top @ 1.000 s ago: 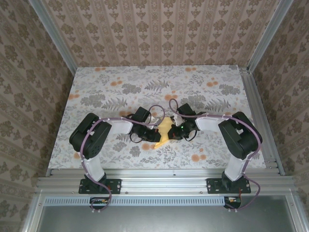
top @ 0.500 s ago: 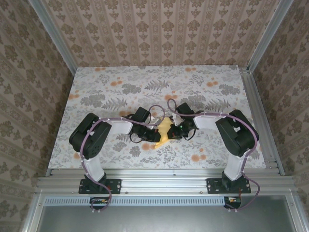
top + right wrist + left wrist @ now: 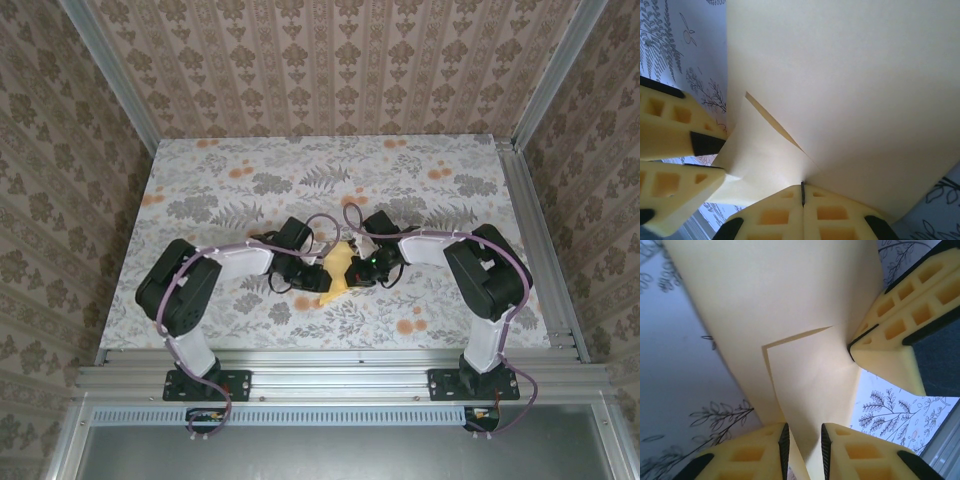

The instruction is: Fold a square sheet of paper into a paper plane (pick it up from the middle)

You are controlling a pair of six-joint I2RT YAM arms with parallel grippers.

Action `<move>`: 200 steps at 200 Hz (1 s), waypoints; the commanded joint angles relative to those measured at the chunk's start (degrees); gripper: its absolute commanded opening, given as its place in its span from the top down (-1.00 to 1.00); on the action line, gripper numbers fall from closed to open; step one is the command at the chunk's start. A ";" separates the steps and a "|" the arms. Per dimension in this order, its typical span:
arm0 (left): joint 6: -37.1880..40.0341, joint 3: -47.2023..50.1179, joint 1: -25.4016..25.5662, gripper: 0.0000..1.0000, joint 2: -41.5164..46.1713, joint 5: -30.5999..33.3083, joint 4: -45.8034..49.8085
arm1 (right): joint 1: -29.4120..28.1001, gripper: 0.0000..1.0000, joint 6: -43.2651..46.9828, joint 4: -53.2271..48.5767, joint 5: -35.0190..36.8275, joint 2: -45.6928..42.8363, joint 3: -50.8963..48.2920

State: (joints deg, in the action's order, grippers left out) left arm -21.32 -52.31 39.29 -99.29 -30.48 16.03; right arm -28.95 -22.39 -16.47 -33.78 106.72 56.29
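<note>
One wide flower-printed surface (image 3: 450,170) is carrying the whole job, and the two arms are reaching in over its near half from either side, their tips almost meeting. Between them the sheet of paper (image 3: 790,300) is lying on the surface. It is pale yellow and partly folded, with one flap's edge lying across its face and a soft bow running through it.

It is looking very light and limp. It is thin enough to sag under its own weight, to crease wherever it is pinched, and to slide out of smooth pads if tugged. Judging from that, the safest holds are lying along the doubled, folded edges near the centre line, not out at a loose corner.

The right tool (image 3: 802,191) is clamping a folded edge of the sheet, its pads pressing together on the paper with no gap showing. The left tool (image 3: 804,440) is sitting at the neighbouring edge with its jaws slightly apart. The paper is passing through the narrow slot between its dark pads (image 3: 784,440) without being squeezed, so in my judgement the right side alone is pinching the sheet.
</note>
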 commanded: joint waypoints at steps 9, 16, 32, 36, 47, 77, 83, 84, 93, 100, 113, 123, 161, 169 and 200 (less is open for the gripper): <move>0.29 -2.41 -0.28 0.37 4.97 3.49 6.02 | -0.58 0.92 1.59 -3.44 9.17 5.09 -2.14; -0.11 -2.52 -0.35 0.35 5.81 3.50 6.25 | -0.65 0.92 1.64 -3.48 9.07 5.16 -2.00; -1.50 -2.57 0.09 0.33 7.54 3.57 6.38 | -0.79 0.92 1.67 -3.44 8.99 4.90 -2.11; -1.83 -2.53 0.24 0.32 7.99 3.44 6.29 | -0.77 0.92 1.73 -3.40 8.88 4.80 -2.15; -2.95 -2.04 0.70 0.33 8.65 2.79 5.18 | -0.77 0.92 1.67 -3.44 8.52 4.62 -2.10; -4.63 -0.79 2.27 0.45 7.17 1.58 2.51 | -0.85 0.93 1.46 -2.83 7.42 4.30 -2.25; -4.97 -0.47 2.65 0.48 6.54 1.19 1.55 | -0.86 0.93 1.42 -2.74 7.16 4.21 -2.28; -5.01 -0.35 2.73 0.48 6.42 1.11 1.28 | -0.89 0.93 1.45 -2.71 7.11 4.25 -2.26; -5.39 -0.09 3.34 0.51 5.45 0.76 -0.01 | -0.85 0.93 1.45 -2.71 6.74 4.19 -2.26; -5.46 0.02 3.95 0.53 4.56 0.47 -0.78 | -0.85 0.93 1.39 -2.69 6.62 4.12 -2.24; -5.40 0.01 4.80 0.55 3.03 0.21 -1.88 | -0.85 0.93 1.38 -2.77 6.52 3.84 -2.24; -5.33 -0.02 5.34 0.56 1.88 -0.13 -2.62 | -0.86 0.93 1.26 -2.71 6.36 3.63 -2.24; -4.86 0.77 5.84 0.59 -0.46 0.48 -3.11 | -0.85 0.92 1.16 -2.53 5.72 3.12 -2.15; -4.79 1.12 5.84 0.60 -0.64 0.57 -3.30 | -0.85 0.92 1.07 -2.45 5.58 2.99 -2.18; -4.77 2.11 5.89 0.60 -0.74 1.17 -3.40 | -0.85 0.88 0.74 -2.09 4.59 2.65 -2.00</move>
State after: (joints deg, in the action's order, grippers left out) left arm -25.91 -51.42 45.04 -99.35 -29.50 13.10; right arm -28.97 -22.26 -16.43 -34.37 106.72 56.31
